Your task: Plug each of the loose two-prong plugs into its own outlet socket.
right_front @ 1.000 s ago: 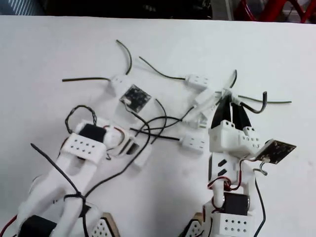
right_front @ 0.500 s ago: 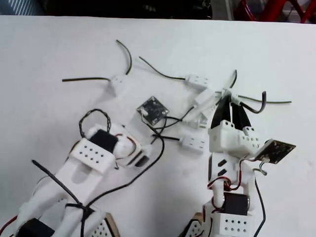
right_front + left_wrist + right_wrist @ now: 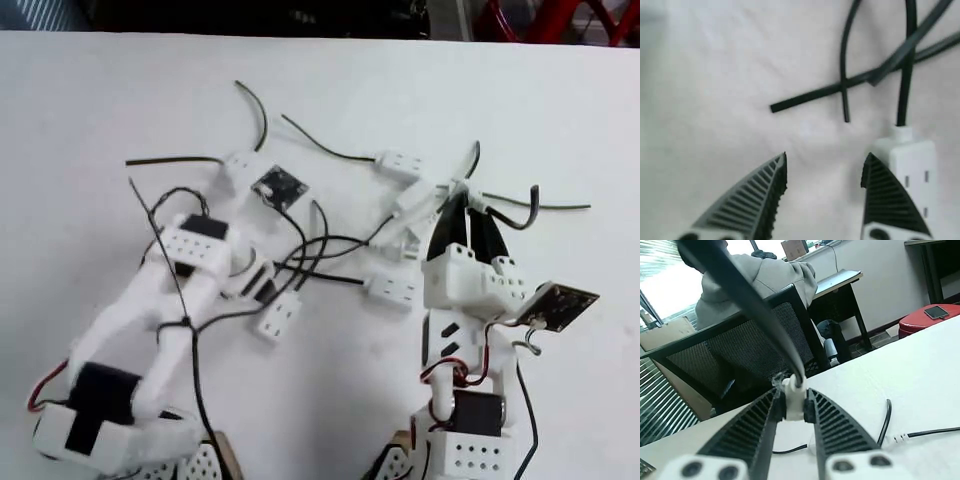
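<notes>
Plug [image 3: 793,410], white with black cord, is sitting pinched between the closed fingers of the right gripper [image 3: 793,394], right of the desk's [image 3: 90,90] centre. Left gripper [image 3: 824,162] is hanging low over the desk's front-left part, jaws spread wide, one finger just beside a white outlet [image 3: 917,155].
</notes>
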`<move>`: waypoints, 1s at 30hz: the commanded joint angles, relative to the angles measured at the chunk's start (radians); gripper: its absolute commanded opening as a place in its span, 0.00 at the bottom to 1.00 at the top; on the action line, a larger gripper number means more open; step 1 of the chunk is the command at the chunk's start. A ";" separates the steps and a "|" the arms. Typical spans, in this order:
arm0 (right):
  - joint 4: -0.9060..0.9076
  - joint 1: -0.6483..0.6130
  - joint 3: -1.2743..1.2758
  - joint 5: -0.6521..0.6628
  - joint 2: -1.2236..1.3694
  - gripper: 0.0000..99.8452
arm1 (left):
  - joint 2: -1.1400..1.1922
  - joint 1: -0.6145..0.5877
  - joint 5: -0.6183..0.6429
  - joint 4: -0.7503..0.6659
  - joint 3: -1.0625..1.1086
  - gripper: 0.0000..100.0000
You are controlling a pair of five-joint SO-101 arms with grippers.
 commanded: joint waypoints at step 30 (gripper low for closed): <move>-0.002 -0.005 -0.055 0.011 -0.010 0.02 | -0.137 0.189 0.012 0.054 0.103 0.25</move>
